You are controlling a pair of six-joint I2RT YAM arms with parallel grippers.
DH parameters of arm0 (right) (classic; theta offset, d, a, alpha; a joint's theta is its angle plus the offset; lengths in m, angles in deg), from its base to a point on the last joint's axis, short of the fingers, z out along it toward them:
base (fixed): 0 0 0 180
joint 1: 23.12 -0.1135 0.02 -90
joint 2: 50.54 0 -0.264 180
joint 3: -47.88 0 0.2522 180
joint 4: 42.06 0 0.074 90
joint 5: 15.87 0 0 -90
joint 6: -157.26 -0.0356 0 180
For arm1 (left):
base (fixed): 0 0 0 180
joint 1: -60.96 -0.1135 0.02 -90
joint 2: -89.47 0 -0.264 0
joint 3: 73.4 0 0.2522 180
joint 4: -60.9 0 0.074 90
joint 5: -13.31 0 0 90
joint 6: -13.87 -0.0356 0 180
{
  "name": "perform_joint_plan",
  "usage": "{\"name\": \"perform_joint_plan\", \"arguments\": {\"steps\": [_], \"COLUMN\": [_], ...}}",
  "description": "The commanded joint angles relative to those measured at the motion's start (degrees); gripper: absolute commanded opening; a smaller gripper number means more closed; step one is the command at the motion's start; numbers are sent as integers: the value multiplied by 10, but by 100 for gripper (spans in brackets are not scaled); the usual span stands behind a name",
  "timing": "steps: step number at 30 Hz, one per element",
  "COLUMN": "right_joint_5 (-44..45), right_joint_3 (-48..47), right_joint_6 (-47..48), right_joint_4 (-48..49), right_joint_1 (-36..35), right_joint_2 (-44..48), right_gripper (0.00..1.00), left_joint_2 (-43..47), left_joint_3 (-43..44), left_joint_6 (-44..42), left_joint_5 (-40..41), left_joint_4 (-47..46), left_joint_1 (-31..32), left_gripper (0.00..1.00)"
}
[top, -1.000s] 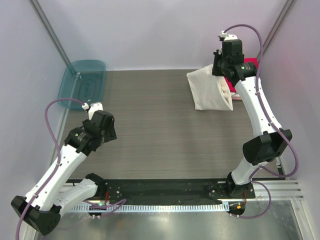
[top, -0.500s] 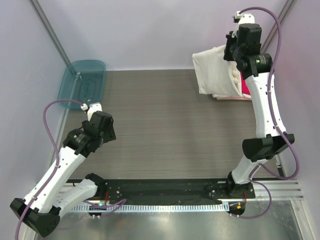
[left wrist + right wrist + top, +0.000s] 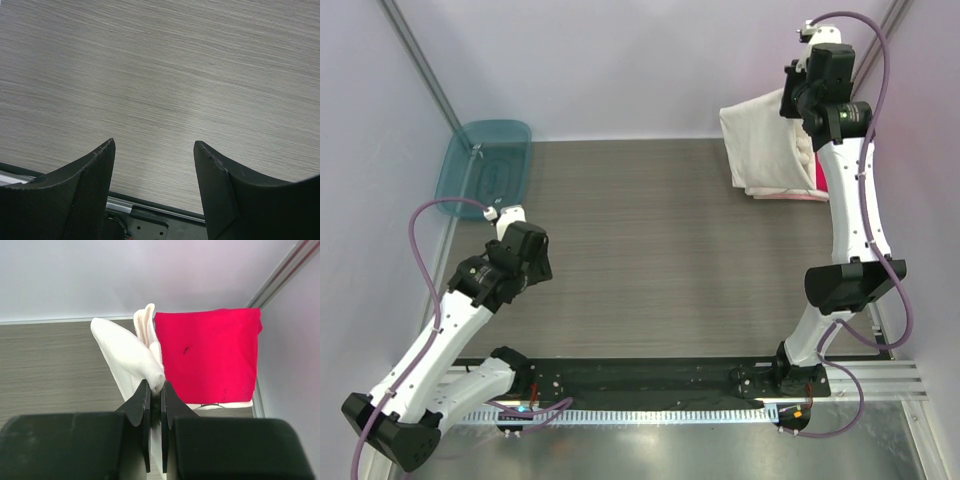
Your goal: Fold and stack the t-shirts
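My right gripper [image 3: 794, 105] is shut on a folded cream-white t-shirt [image 3: 767, 148] and holds it in the air at the back right. In the right wrist view the shirt [image 3: 131, 352] hangs from the gripper [image 3: 155, 389]. Below it lies a bright pinkish-red t-shirt [image 3: 210, 357] on a pale folded one [image 3: 225, 404]; its red edge [image 3: 820, 178] shows from above. My left gripper [image 3: 512, 287] is open and empty above bare table [image 3: 165, 75], with its fingers [image 3: 85, 190] apart, near the front left.
A translucent teal plastic tub [image 3: 485, 165] sits at the back left corner. Grey walls close the back and both sides. A black rail with the arm bases [image 3: 650, 378] runs along the near edge.
My right gripper has lifted the cream-white t-shirt off the table and carried it up and to the right, over the red t-shirt. The left arm has not moved.
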Motion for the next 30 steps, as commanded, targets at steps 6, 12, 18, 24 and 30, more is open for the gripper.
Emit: {"name": "perform_joint_plan", "arguments": {"steps": [6,12,18,24,30], "right_joint_5": [-44,-82,-126,-190,-213], "right_joint_3": [-52,-74,-111,-164,-201], "right_joint_6": [-1,-5,-18,-20,-21], "right_joint_4": [46,45,45,44,66], "right_joint_1": [32,73,102,146,185], "right_joint_2": [-4,-30,-70,-131,-186], "right_gripper": [1,1,1,1,1], "left_joint_2": [-12,-19,-22,-25,-30], "left_joint_3": [0,0,0,0,0], "left_joint_6": [11,13,13,14,13], "left_joint_5": [13,17,16,15,16], "left_joint_4": [-15,-13,-14,-14,-13], "left_joint_1": [-4,-4,-3,-3,-2], "left_gripper": [65,65,65,65,65]}}
